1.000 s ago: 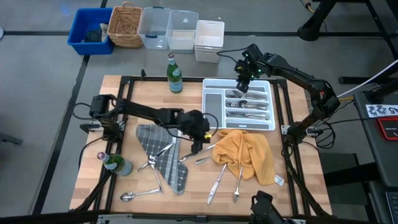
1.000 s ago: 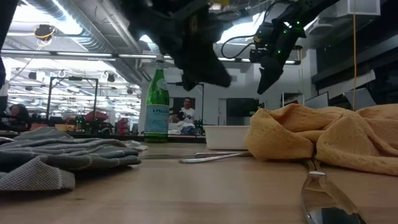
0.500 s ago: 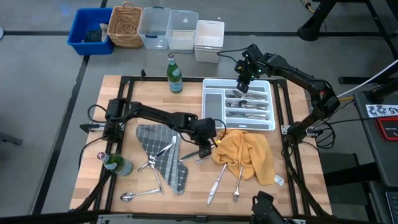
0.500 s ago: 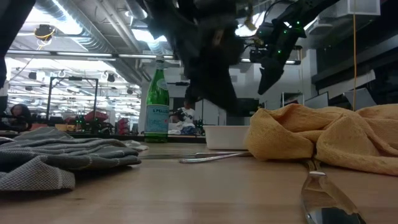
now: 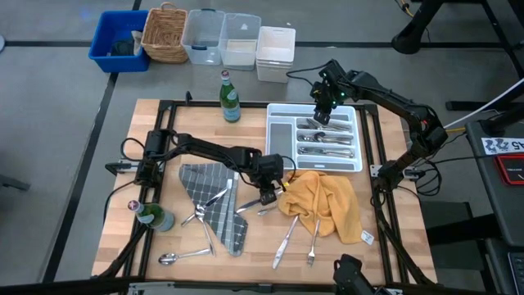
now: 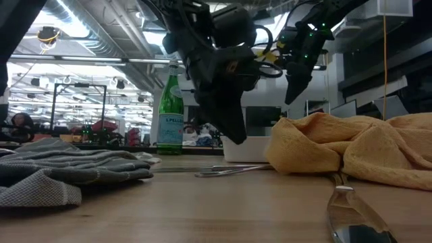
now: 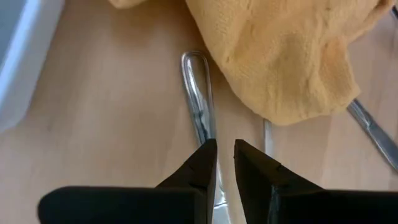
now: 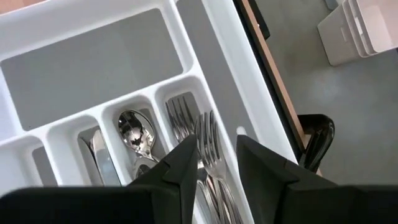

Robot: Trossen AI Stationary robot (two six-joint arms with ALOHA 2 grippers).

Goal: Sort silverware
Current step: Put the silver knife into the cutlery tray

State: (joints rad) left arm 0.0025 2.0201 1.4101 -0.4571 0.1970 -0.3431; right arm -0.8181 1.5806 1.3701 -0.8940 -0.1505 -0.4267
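1. Two arms show in the high view. The left hand (image 5: 267, 197) hangs over a loose utensil (image 5: 264, 209) on the desk (image 5: 176, 115), just beside the yellow cloth (image 5: 326, 201); the right hand (image 5: 319, 115) hovers above the white tray (image 5: 282, 139). More silverware lies on the grey towel (image 5: 209, 197) and near the desk's front edge, with a green bottle (image 5: 231, 97) well clear behind.
2. Low view: the cloth bulks right beside the left hand, so a descent could snag its fold.
3. Left wrist view: fingers nearly together, empty, straddling the utensil's handle (image 7: 198, 93); such a thin handle could slip or skate on the wood.
4. Right wrist view: fingers part-open, holding nothing, above the forks (image 8: 208, 146); tray walls leave little room.
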